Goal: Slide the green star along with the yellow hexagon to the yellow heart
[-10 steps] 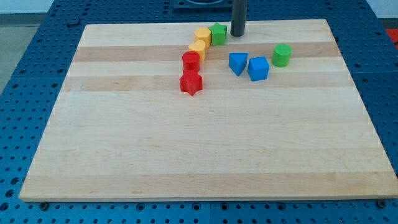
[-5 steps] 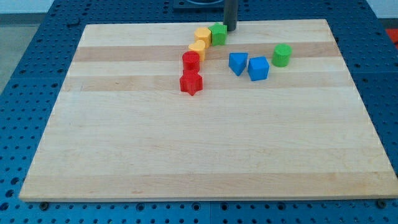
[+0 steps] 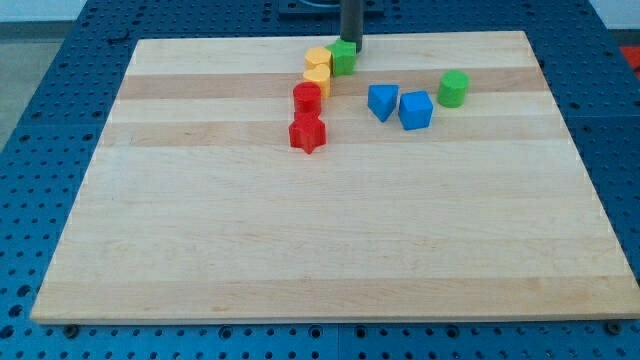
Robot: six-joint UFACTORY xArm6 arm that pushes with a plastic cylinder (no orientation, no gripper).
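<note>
Blue perforated bench surrounds a pale wooden counter, which carries eight small blocks grouped toward its far edge.

Landmark for all positions: the yellow heart.

Findings:
- The yellow hexagon sits directly on the top side of the yellow heart, touching it or very nearly so.
- The green star sits to the upper right of the heart, pressed against the hexagon's right side.
- My tip stands above and right of the heart, at the far upper-right corner of the green star and apparently in contact with it. No hand is fitted; the arm ends in a plain rod, so there is no open or closed state to report.
- A red block, roughly cylindrical, lies just below and left of the heart, touching it; a red star lies further below.
- Two blue blocks lie well to the heart's lower right: a wedge-like blue piece and a blue cube. A green cylinder stands further right.

Assessment: the push step is in hand and appears close to completion, with star, hexagon and heart forming one tight cluster. Any further move calls for only a short, light push down and to the left through the star; excess travel would likely drive the heart into the red block.
</note>
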